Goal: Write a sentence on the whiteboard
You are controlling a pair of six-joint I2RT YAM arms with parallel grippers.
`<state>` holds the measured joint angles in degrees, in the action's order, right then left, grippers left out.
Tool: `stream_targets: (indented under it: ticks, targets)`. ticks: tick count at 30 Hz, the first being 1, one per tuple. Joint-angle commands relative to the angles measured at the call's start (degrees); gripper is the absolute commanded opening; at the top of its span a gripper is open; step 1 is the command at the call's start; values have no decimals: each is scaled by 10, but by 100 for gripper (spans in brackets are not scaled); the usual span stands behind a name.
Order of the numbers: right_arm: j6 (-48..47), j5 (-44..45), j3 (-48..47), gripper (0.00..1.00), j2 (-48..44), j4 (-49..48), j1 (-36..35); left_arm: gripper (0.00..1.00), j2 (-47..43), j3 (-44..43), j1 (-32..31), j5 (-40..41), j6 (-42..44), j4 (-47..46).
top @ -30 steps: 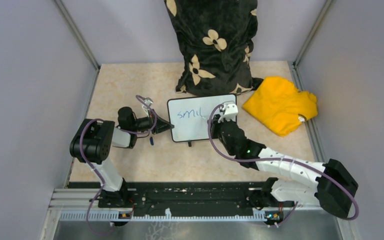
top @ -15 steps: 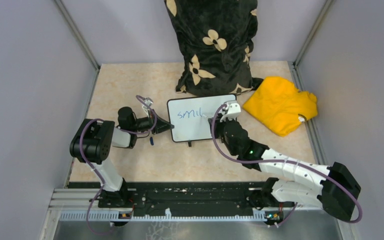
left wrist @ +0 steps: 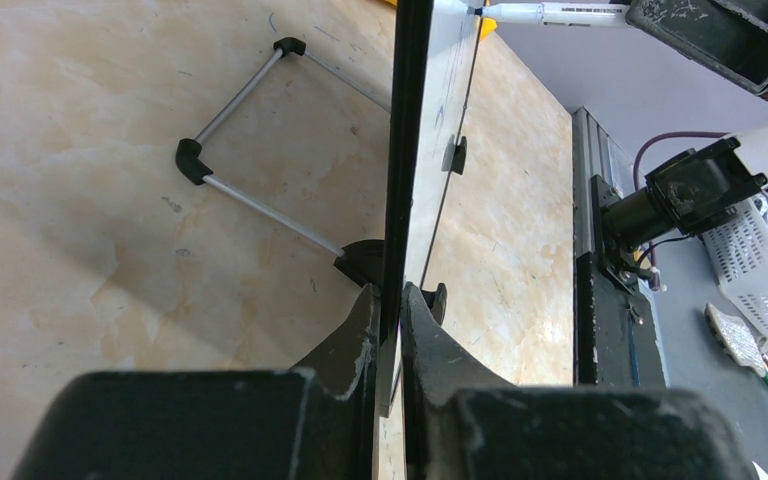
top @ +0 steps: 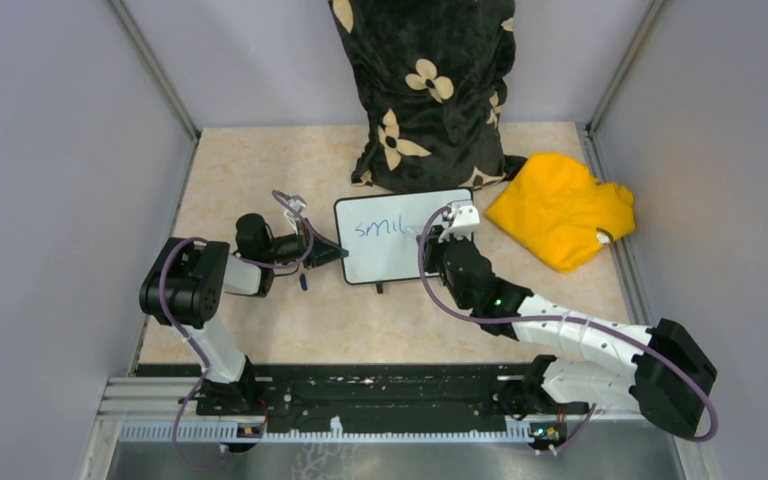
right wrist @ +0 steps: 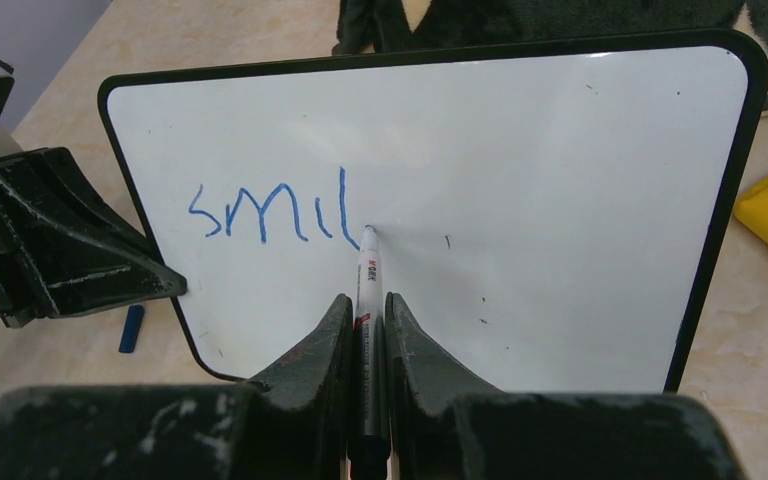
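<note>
Right wrist view: the right gripper [right wrist: 365, 303] has its jaws pinched on a white marker [right wrist: 368, 265]. The marker's tip touches the whiteboard [right wrist: 560, 200] just right of the last blue stroke. The sentence [right wrist: 275, 212] reads only "smil", a single line on the left half of the board.

In the left wrist view the left gripper [left wrist: 390, 300] has its jaws clamped on the board's thin dark edge. The board is seen edge-on there, propped up on a wire stand [left wrist: 250, 195] behind it.

A small blue cap [right wrist: 132, 328] lies on the table [top: 260, 170] just beside the board's lower left corner, under the left gripper.

From the top external view the board stands mid-table, with one arm reaching in from each side. A black flowered bag [top: 425, 90] stands behind it, and a yellow cloth [top: 560, 210] lies just beside its right edge.
</note>
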<state>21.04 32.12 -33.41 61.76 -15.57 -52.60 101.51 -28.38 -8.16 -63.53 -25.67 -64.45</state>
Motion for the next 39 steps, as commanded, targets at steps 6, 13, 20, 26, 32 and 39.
stream_targets:
  ticks: [6,13,20,26,32,39]
  targets:
    - [-1,23,-13,0,-8,-21,13,0,9,-6,-6,-1,15,11]
    - [-6,30,-15,0,-16,-16,16,0,9,-6,-6,0,16,13]
    - [-13,26,-24,0,-11,-20,17,0,9,-7,-7,-1,17,13]
    - [-18,21,-33,0,-3,-26,16,0,9,-7,-7,-1,17,14]
    - [-22,12,-39,0,3,-31,16,0,8,-7,-7,-1,18,15]
    - [-23,3,-44,0,13,-34,16,0,8,-8,-8,0,18,16]
